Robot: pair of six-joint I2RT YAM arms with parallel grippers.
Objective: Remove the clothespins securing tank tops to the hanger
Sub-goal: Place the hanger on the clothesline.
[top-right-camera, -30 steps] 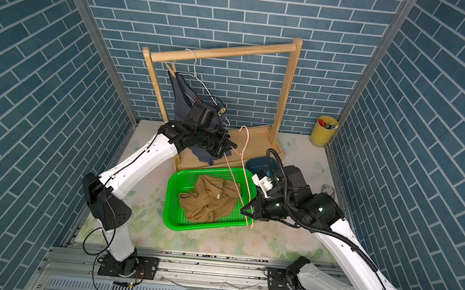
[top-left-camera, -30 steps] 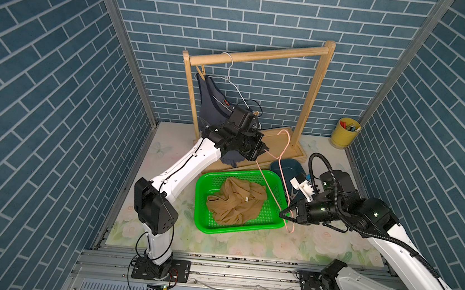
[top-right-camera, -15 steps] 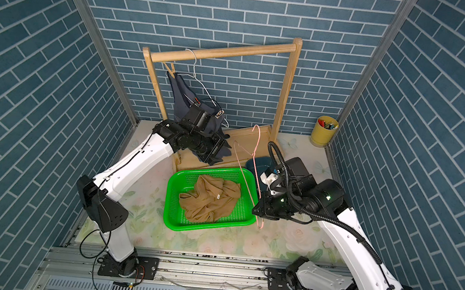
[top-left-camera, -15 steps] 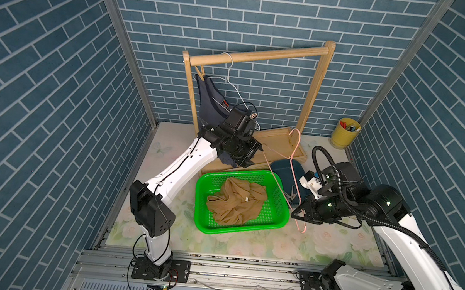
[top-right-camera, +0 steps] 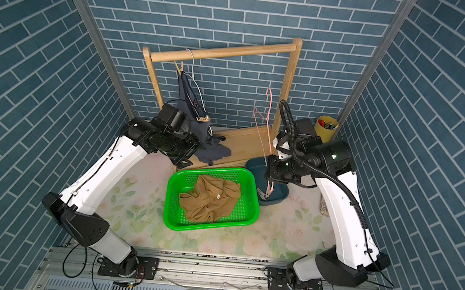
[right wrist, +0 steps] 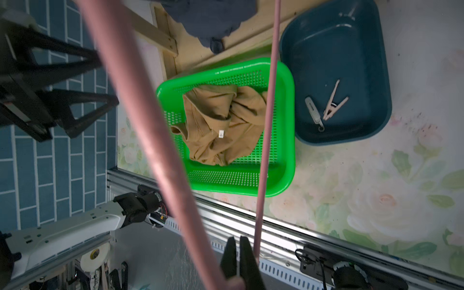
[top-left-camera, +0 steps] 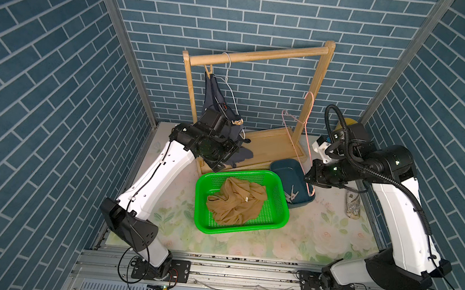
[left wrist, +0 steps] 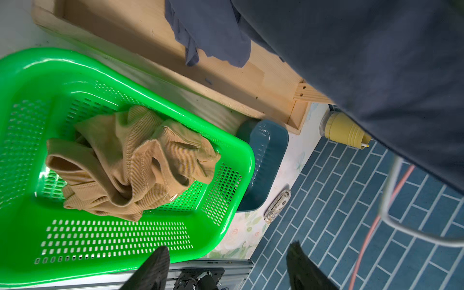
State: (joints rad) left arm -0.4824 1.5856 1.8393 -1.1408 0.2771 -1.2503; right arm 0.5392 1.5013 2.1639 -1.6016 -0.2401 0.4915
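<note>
At the far left of the wooden rack, go for the clothespin on the low shoulder of the white hanger carrying the dark tank top; leave the second clothespin, up by the rail, for afterwards. Set the left hand square across the pin's tail ends, squeeze to open the mouth, then pull off along the wire without snagging cloth. Left hand: fingers spread wide, empty, near the dark fabric. Right hand: pressed together on the bare pink hanger, held upright above the blue tray with loose clothespins inside. Tan tank top heaped in the green basket, near centre of the worktop.
</note>
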